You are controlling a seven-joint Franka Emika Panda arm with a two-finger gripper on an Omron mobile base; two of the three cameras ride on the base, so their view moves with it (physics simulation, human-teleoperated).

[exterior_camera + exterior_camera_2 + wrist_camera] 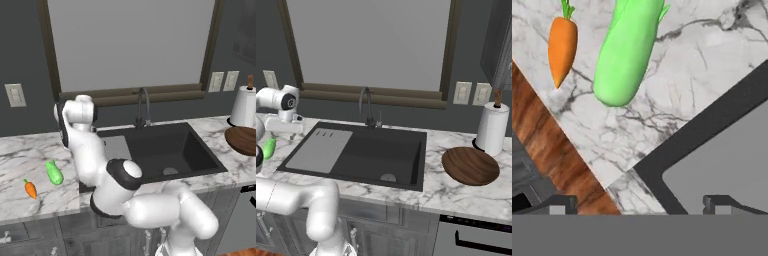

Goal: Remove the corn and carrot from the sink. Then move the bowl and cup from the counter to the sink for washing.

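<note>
The worktop (pixel 20 160) is white marble with grey veining and runs along both sides of the sink (pixel 170 145). The sink is a black recessed basin with a grey drainboard panel (pixel 318 149) on its left side, a round drain (pixel 388 177) at the front, and a dark curved faucet (pixel 367 106) behind it. The basin holds no objects.

The bowl (pixel 470 165) is dark brown wood grain. It rests on the worktop right of the sink, just beside a paper towel roll (pixel 491 127).

The corn (pixel 54 172) lies on the worktop left of the sink, well apart from the basin rim. The carrot (pixel 30 189) lies near the corn, on its outer side, apart from it. In the hand view, the corn (pixel 628 50) and carrot (pixel 562 44) lie side by side, not touching, with the carrot's green top pointing to the upper edge.

The fingers (pixel 639 204) hang above the worktop at the sink's left corner. The two tips are spread wide, with nothing between them.
</note>
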